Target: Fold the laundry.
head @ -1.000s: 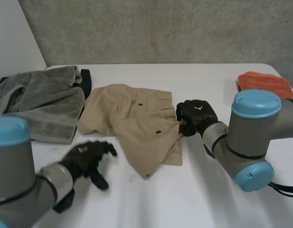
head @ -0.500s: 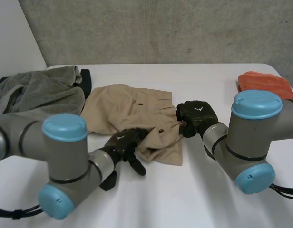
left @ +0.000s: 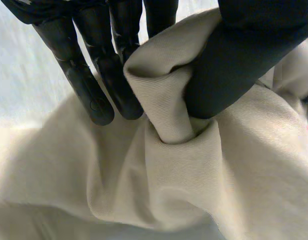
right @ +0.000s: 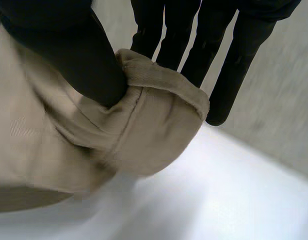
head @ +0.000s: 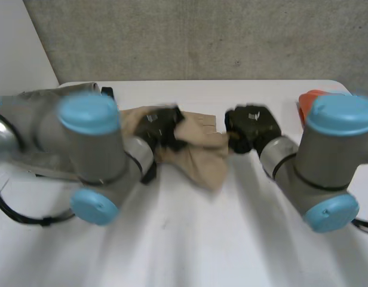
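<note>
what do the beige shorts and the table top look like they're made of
Beige shorts: likely woven cotton twill, matte; fine diagonal ribs show in the left wrist view, and it bunches softly. Table: smooth white surface with a slight sheen, perhaps laminate or painted board.

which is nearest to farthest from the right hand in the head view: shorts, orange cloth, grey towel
1. shorts: pinched in the right hand itself, at the cloth's right edge.
2. orange cloth: apart from the hand, on the robot's right side.
3. grey towel: far over on the robot's left side.
</note>
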Robot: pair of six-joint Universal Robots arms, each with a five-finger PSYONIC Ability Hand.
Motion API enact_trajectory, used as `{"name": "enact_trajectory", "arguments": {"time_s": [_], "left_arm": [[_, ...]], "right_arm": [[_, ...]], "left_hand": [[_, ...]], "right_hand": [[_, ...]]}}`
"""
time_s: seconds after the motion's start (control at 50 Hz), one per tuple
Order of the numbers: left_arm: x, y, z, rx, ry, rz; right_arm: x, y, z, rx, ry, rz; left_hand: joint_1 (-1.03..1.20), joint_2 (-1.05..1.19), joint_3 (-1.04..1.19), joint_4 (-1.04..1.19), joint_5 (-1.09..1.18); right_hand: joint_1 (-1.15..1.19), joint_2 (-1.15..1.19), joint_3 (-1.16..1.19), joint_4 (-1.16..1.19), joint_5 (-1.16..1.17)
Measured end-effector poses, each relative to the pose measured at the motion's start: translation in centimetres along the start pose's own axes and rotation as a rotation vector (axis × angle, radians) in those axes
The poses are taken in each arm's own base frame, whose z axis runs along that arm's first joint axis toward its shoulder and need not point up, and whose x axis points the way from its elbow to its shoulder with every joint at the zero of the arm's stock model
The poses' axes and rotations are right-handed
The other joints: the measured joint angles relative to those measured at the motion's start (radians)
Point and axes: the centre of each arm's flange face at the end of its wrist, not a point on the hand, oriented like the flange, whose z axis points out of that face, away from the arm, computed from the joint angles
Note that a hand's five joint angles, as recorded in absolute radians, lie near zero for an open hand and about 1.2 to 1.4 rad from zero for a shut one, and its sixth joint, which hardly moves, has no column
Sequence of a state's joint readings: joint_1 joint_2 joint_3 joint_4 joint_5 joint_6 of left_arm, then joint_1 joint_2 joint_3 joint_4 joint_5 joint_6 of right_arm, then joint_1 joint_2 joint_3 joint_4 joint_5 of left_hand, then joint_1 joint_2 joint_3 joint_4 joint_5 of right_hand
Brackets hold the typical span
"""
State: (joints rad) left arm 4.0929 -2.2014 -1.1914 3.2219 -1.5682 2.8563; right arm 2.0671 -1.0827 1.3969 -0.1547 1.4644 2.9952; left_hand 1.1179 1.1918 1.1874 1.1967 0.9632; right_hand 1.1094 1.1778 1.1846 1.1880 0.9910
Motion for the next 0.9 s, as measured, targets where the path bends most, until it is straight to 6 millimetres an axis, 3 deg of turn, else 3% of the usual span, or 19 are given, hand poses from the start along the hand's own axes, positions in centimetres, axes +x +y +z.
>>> {"name": "enact_trajectory", "arguments": {"time_s": [0.02, 0.04, 0.06, 0.08, 0.1, 0.14, 0.18, 0.22, 0.24, 0.28, 0.32, 0.4, 0.52, 0.58, 0.66, 0.76, 0.8, 0.84, 0.9], "left_arm": [[0.0, 0.0, 0.0, 0.000, 0.000, 0.000], [0.2, -4.3, -1.0, 0.079, 0.002, 0.001], [0.2, -6.4, -1.7, 0.114, 0.001, 0.006], [0.2, -7.1, -1.9, 0.126, 0.001, 0.008], [0.4, -10.0, -3.1, 0.173, 0.004, 0.022], [0.7, -12.1, -4.2, 0.205, 0.011, 0.041], [1.4, -15.5, -6.2, 0.264, 0.035, 0.086], [2.0, -17.4, -7.5, 0.302, 0.056, 0.120], [2.5, -18.9, -8.6, 0.338, 0.075, 0.151], [2.9, -19.9, -9.3, 0.363, 0.089, 0.173], [3.4, -22.0, -10.6, 0.428, 0.107, 0.220], [2.7, -23.7, -10.6, 0.479, 0.093, 0.253], [0.3, -22.7, -7.1, 0.445, 0.046, 0.262], [-1.1, -20.7, -4.0, 0.399, 0.027, 0.271], [-3.1, -16.9, 1.2, 0.365, 0.012, 0.316], [-4.8, -13.0, 7.0, 0.427, 0.024, 0.378], [-5.0, -12.1, 8.5, 0.466, 0.032, 0.390], [-5.1, -11.4, 9.9, 0.515, 0.043, 0.399], [-4.9, -10.7, 11.3, 0.589, 0.061, 0.404]], "right_arm": [[0.0, 0.0, 0.0, 0.000, 0.000, 0.000], [0.3, -2.5, -0.2, 0.069, 0.008, -0.059], [0.5, -4.2, -0.5, 0.115, 0.016, -0.095], [0.6, -5.1, -0.6, 0.139, 0.022, -0.111], [0.9, -7.7, -1.2, 0.208, 0.039, -0.153], [1.2, -10.0, -1.9, 0.270, 0.056, -0.185], [1.7, -14.1, -3.4, 0.383, 0.091, -0.227], [2.0, -15.7, -4.1, 0.430, 0.107, -0.239], [2.4, -18.3, -5.2, 0.504, 0.133, -0.253], [2.5, -19.4, -5.7, 0.535, 0.144, -0.257], [2.9, -22.0, -6.8, 0.615, 0.172, -0.264], [3.2, -23.5, -6.8, 0.658, 0.196, -0.258], [3.4, -21.6, -3.4, 0.593, 0.217, -0.234], [3.4, -18.7, -0.7, 0.515, 0.218, -0.223], [3.5, -13.4, 3.6, 0.387, 0.226, -0.209], [4.2, -7.7, 8.0, 0.304, 0.292, -0.205], [4.5, -6.1, 9.3, 0.301, 0.327, -0.214], [4.9, -4.7, 10.6, 0.311, 0.368, -0.237], [5.2, -3.3, 12.2, 0.341, 0.431, -0.294]], "left_hand": [[0.000, 0.000, 0.000, 0.000, 0.000], [0.000, 0.001, 0.000, 0.000, 0.000], [0.000, 0.001, 0.000, 0.000, 0.000], [0.000, 0.001, 0.000, 0.000, 0.000], [0.001, 0.002, 0.002, 0.000, 0.000], [0.001, 0.002, 0.003, 0.000, 0.006], [0.001, 0.002, 0.003, 0.000, 0.010], [0.001, 0.002, 0.003, 0.000, 0.010], [0.001, 0.002, 0.003, 0.000, 0.010], [0.001, 0.002, 0.003, 0.001, 0.010], [0.001, 0.003, 0.005, 0.001, 0.010], [0.001, 0.003, 0.005, 0.001, 0.010], [0.001, 0.003, 0.005, 0.001, 0.010], [0.001, 0.004, 0.005, 0.001, 0.010], [0.001, 0.004, 0.005, 0.002, 0.010], [0.024, 0.005, 0.006, 0.005, 0.016], [0.024, 0.005, 0.006, 0.005, 0.016], [-0.220, -0.252, -0.248, -0.232, -0.194], [-0.872, -0.859, -0.836, -0.855, -0.807]], "right_hand": [[0.000, 0.000, 0.000, 0.000, 0.000], [0.000, 0.000, 0.000, 0.000, 0.000], [0.000, 0.000, 0.000, 0.000, 0.000], [0.000, 0.000, 0.000, 0.001, 0.000], [0.000, 0.001, 0.000, 0.004, 0.000], [0.000, 0.000, 0.000, 0.004, 0.000], [0.000, 0.001, 0.000, 0.006, 0.000], [0.000, 0.001, 0.000, 0.007, 0.000], [0.000, 0.002, 0.000, 0.009, 0.000], [0.000, 0.002, 0.000, 0.009, 0.000], [0.000, 0.002, 0.000, 0.010, 0.000], [0.000, 0.002, 0.000, 0.010, 0.000], [0.000, 0.002, 0.001, 0.010, 0.000], [0.000, 0.002, 0.006, 0.010, 0.000], [0.000, 0.003, 0.006, 0.010, 0.000], [0.000, 0.003, 0.006, 0.010, 0.000], [0.000, 0.003, 0.006, 0.011, 0.000], [-0.051, -0.060, -0.060, -0.057, -0.057], [-0.518, -0.568, -0.558, -0.557, -0.562]]}}
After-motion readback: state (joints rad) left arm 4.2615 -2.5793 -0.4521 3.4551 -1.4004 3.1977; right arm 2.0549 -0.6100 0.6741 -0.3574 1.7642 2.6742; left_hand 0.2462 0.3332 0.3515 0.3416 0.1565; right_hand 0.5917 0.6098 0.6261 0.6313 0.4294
